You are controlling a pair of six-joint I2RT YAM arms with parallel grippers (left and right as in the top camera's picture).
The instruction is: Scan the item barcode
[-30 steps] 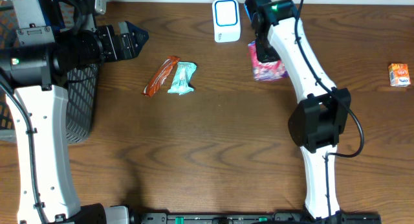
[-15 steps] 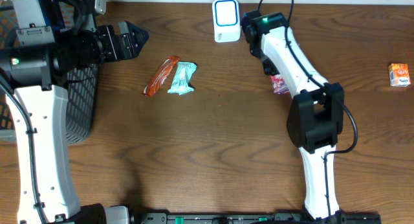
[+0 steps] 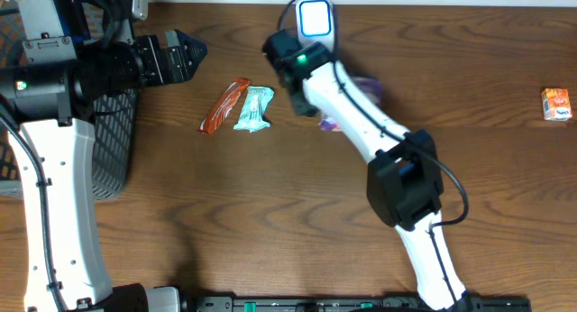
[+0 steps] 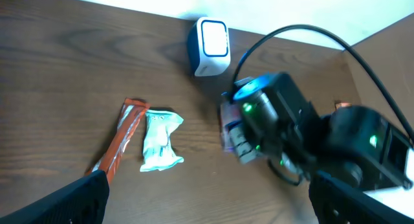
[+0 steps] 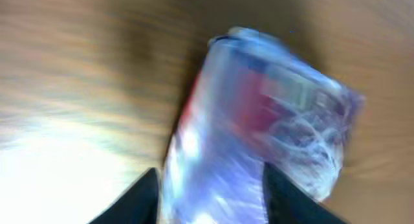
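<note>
- Glossy pink packet [image 5: 259, 120] — likely light, soft, slippery; pinch a flat sealed edge.
- Right hand [image 5: 207, 195]: blurred, grip cannot be told; left hand [image 4: 210, 198] wide, empty.

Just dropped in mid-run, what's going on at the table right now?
The right gripper is close to the white scanner, with a pink-and-purple packet at its fingers. The view is too blurred to say whether they grip it. The left gripper hangs open over the left end of the table, holding nothing. An orange bar and a teal packet lie side by side, untouched.
</note>
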